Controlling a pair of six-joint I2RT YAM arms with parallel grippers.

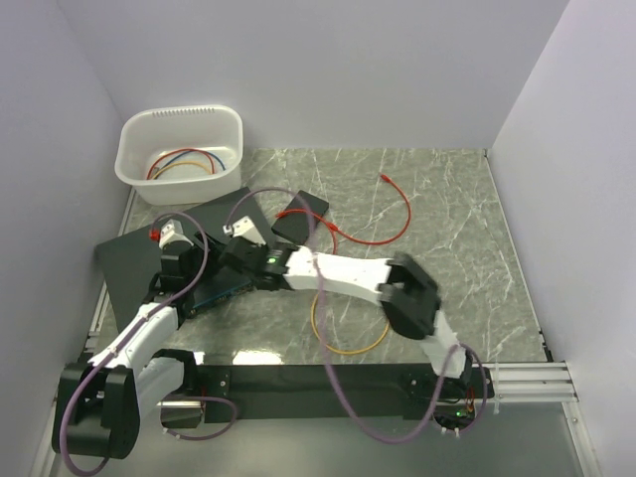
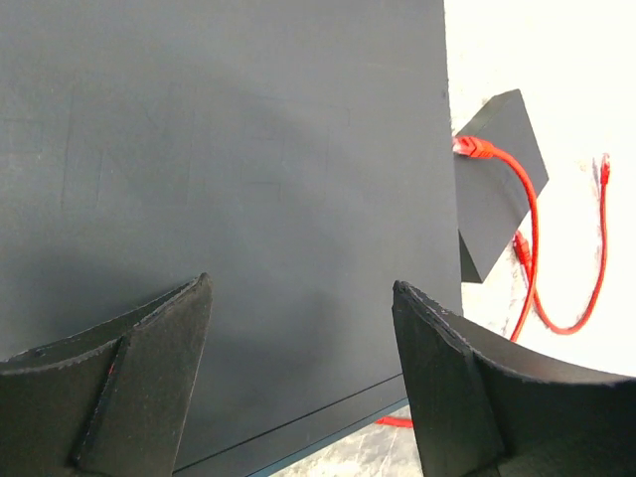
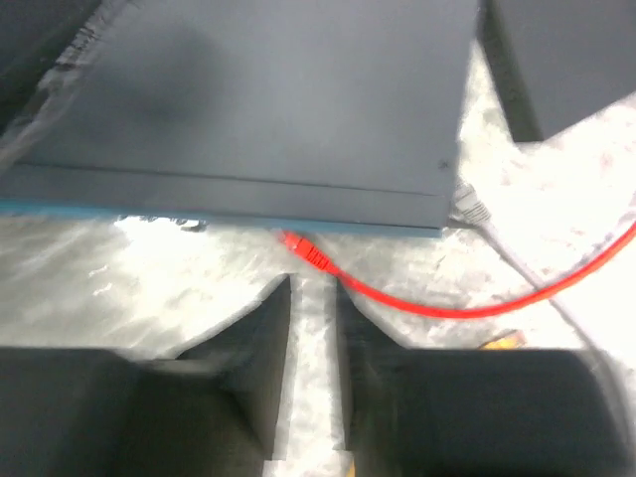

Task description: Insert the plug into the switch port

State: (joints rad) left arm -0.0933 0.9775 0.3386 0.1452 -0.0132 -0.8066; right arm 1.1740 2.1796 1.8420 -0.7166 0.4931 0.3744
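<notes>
The switch (image 1: 134, 260) is a flat black slab at the left. Its teal front edge (image 3: 149, 210) faces my right gripper. The red plug (image 3: 305, 251) sits against that front edge, its tip hidden under the overhang, so I cannot tell how deep it sits in a port. Its red cable (image 3: 417, 303) trails off to the right. My right gripper (image 3: 313, 293) is just behind the plug, its jaws a narrow gap apart and empty. My left gripper (image 2: 298, 298) is wide open over the switch top (image 2: 248, 149), holding nothing.
A small black box (image 1: 300, 214) lies beside the switch with a red connector (image 2: 473, 148) at it. A grey cable (image 3: 473, 210) enters the switch's right corner. An orange-yellow cable (image 1: 348, 333) loops on the table. A white tub (image 1: 179, 149) holds several cables.
</notes>
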